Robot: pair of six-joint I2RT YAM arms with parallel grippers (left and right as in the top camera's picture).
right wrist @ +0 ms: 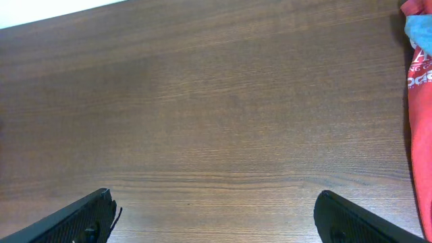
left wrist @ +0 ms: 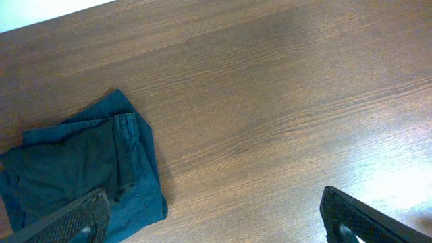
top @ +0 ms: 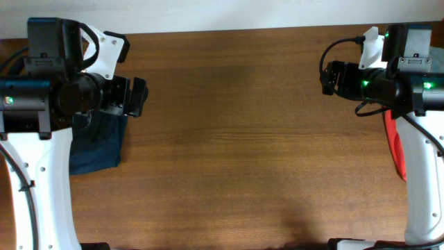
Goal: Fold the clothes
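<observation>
A folded dark blue denim garment (top: 97,146) lies at the table's left side, partly under my left arm; it also shows in the left wrist view (left wrist: 81,169). My left gripper (top: 137,97) is open and empty, above the table just right of the garment; in the left wrist view (left wrist: 216,219) its left finger hangs over the denim's edge. A red garment (top: 397,142) lies at the far right, mostly hidden by my right arm; the right wrist view (right wrist: 420,101) shows white print on it and a light blue cloth (right wrist: 420,30) at its top. My right gripper (top: 331,78) is open and empty, left of it.
The brown wooden table (top: 250,139) spans the view, with a white wall strip along its far edge. Both arm bases stand at the left and right near corners.
</observation>
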